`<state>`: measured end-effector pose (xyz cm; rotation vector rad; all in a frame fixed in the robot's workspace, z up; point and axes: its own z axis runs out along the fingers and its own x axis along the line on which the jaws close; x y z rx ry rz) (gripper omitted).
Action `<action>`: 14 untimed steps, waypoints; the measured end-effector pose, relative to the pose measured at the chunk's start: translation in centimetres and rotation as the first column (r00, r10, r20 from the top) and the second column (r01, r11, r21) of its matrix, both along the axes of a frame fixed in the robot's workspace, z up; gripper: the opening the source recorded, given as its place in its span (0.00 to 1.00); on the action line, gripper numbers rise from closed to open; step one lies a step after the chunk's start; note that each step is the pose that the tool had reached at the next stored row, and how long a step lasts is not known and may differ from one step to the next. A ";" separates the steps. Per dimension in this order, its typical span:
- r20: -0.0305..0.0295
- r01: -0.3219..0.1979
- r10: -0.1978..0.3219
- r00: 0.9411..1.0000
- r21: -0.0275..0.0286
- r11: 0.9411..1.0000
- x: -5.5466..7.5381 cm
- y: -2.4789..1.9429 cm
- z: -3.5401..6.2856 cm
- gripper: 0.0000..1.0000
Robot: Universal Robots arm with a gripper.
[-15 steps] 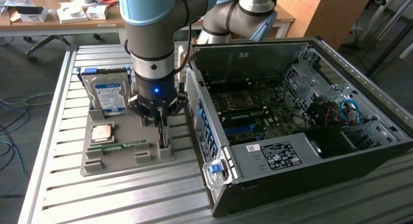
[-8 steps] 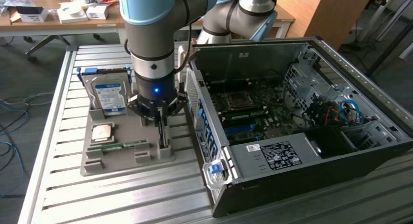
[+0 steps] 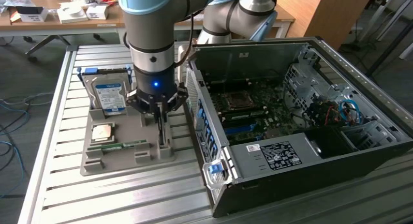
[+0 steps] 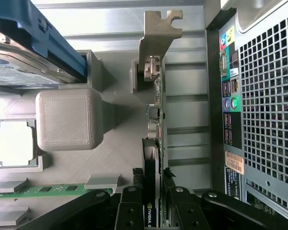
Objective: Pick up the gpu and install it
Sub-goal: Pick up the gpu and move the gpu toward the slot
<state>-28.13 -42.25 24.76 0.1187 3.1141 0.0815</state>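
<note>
The exterior view looks down at a slant from above the slatted table (image 3: 116, 195). It sits far enough back to take in the whole open computer case (image 3: 361, 151) on the exterior view's right, the grey parts tray (image 3: 123, 161) on its left, and a desk (image 3: 111, 22) behind. The wrist view faces down along the gripper (image 4: 152, 191), close over the tray. Both views share the gpu (image 4: 156, 110), hard drive (image 3: 108, 96), memory stick (image 3: 119, 146) and the case's rear panel (image 4: 269, 96).

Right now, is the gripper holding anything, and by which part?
Yes, the gpu. The gripper grips the gpu's upper edge, away from its bracket; the card stands in the grey tray.
</note>
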 end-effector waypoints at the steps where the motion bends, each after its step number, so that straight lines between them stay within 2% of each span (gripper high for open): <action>1: 0.000 0.000 0.000 1.000 0.000 1.000 0.0 0.00 0.25 0.26; 14: 0.000 0.000 0.000 1.000 0.000 1.000 0.0 0.00 3.49 0.26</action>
